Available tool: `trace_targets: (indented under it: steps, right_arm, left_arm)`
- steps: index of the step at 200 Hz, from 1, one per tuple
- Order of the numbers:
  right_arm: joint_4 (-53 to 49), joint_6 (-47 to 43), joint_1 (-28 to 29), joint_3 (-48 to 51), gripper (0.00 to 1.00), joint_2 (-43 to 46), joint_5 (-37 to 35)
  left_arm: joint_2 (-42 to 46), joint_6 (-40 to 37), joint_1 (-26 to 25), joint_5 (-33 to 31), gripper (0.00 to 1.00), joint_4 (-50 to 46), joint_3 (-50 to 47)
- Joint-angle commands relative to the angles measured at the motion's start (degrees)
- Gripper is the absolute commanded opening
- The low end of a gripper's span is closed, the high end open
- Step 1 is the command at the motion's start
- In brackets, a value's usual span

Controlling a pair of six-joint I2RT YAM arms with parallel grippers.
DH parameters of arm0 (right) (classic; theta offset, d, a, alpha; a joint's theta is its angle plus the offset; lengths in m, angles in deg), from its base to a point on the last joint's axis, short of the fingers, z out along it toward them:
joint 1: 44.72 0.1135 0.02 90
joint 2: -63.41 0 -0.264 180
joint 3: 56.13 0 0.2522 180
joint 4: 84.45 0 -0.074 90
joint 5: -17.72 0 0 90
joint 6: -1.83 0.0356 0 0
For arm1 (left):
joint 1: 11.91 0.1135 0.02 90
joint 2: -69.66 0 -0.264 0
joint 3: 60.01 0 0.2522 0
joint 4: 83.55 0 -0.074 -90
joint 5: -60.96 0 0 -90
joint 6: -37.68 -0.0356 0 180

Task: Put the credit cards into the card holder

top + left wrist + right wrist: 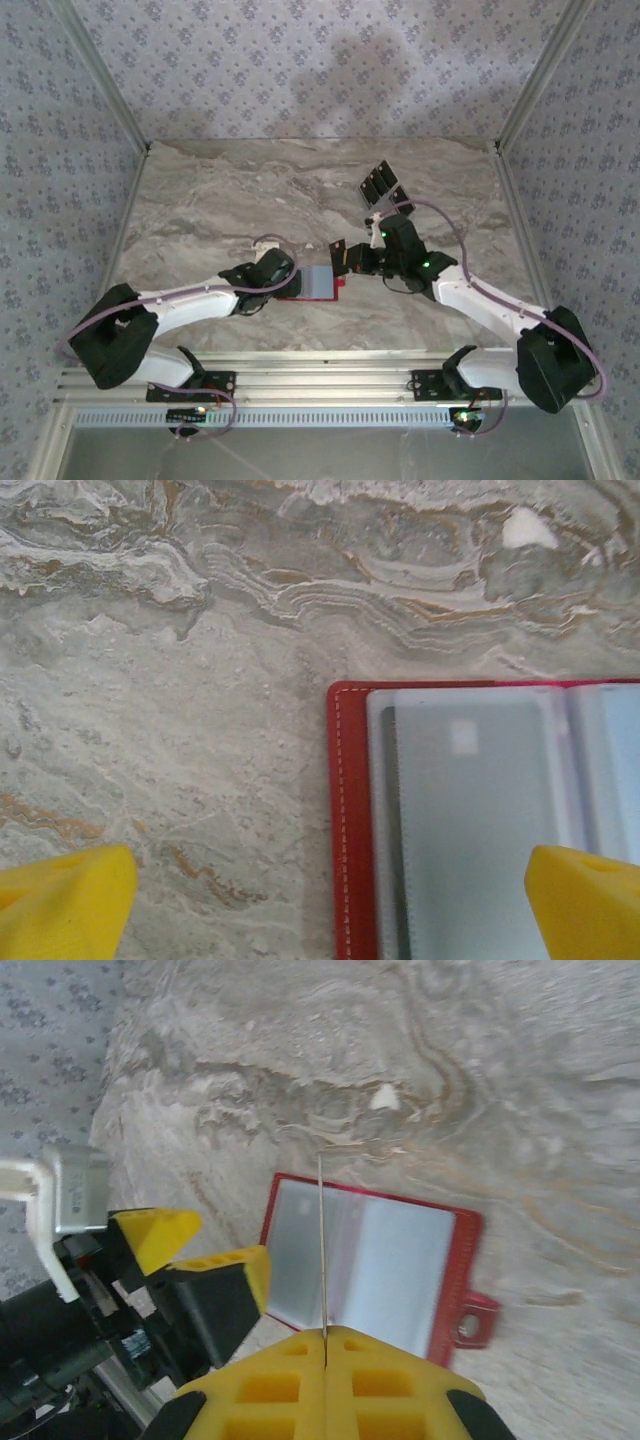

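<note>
While left fingers [60,905] apart, right fingers [285,1385] tight on 1 card [338,257]; another card [470,820] inside card holder [350,830].

You're looking at a marble-patterned tabletop [200,200], grey-beige with brown veins, closed in on three sides by walls [300,60] papered in a pale floral print. Aluminium posts [100,70] rise at the back corners, and a ribbed metal rail [320,380] edges the near side.

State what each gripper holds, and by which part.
Right gripper pinches a card by one edge; left gripper is open, holding nothing.
</note>
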Motion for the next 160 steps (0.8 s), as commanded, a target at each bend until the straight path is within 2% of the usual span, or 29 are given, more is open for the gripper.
trace_targets:
  steps: [1,70,160]
  right_arm:
    - [7.9,3.5,3.1,2.0,0.0,-2.9,-3.4]
    - [23.6,8.6,7.3,9.0,0.0,-8.8,-7.3]
    - [31.5,13.1,8.7,10.4,0.0,-14.4,-7.6]
  left_arm:
    - [-0.9,-2.7,0.7,-1.1,1.0,-0.5,0.3]
    - [-3.5,-1.2,1.4,-1.4,1.0,0.3,-2.8]
    - [-0.8,5.4,1.2,-3.3,1.0,-1.5,-6.4]
